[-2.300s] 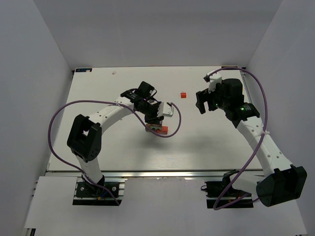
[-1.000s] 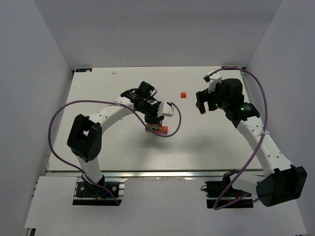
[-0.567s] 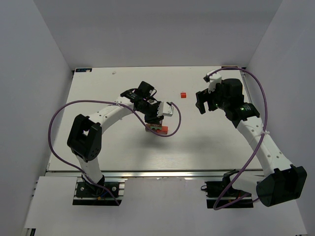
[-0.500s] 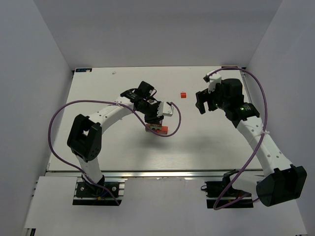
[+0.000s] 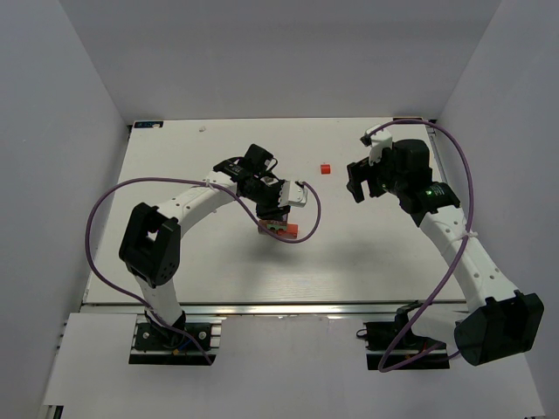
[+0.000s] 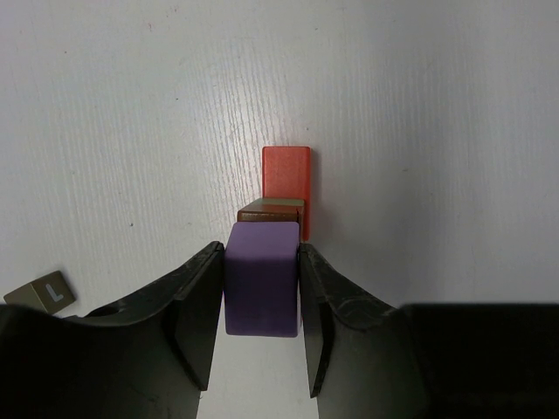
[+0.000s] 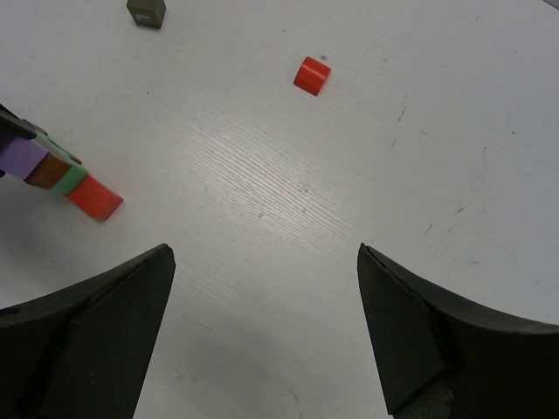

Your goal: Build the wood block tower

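White tabletop [image 5: 218,262], mid-build: left gripper [image 6: 260,253] pinches lilac block [image 6: 261,279] atop the tower [image 5: 279,229] at centre; right gripper [image 7: 264,251] hangs spread. Red cube [image 7: 312,74] and dark block [image 7: 146,10] lie loose, apparently yet to stack.

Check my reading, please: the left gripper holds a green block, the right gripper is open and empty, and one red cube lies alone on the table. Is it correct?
Only the colour is wrong. The left gripper holds a lilac block, not a green one, as the left wrist view shows. The right gripper is open and empty, and one red cube lies alone on the table.
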You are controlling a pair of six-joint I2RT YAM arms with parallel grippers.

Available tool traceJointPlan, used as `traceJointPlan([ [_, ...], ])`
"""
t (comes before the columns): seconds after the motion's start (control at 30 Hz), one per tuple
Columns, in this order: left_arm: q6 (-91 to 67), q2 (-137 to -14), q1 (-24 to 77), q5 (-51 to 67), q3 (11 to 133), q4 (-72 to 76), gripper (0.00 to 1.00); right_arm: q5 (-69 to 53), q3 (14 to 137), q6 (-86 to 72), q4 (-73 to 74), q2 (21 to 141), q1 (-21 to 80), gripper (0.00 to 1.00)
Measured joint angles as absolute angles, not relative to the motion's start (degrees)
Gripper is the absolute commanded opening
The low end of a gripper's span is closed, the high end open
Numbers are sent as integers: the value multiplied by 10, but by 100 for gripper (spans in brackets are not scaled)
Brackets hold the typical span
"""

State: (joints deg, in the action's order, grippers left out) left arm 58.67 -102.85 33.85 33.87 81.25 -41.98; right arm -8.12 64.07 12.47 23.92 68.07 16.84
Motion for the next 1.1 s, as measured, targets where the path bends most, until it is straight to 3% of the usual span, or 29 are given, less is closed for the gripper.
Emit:
traceJointPlan([
  [0.57, 587, -1029, 338, 339, 815, -419, 53, -83, 641, 125, 239, 682, 168, 89],
  [0.67, 587, -1029, 338, 339, 817, -420, 63, -83, 641, 125, 239, 682, 168, 89],
  [0.77, 587, -1029, 338, 339, 821, -420, 67, -83, 641, 125, 239, 682, 168, 89],
  [0.83, 589, -1029, 338, 339, 823, -419, 89, -83, 641, 125, 239, 682, 168, 89],
  [1.0, 590, -1029, 338, 342, 823, -427, 90, -83, 641, 125, 239, 682, 168, 89],
  [1.03, 590, -1029, 338, 343, 823, -429, 98, -83, 641, 125, 239, 682, 168, 89],
  [1.1, 590, -1028, 338, 347, 825, -434, 98, -86, 641, 125, 239, 682, 168, 89],
])
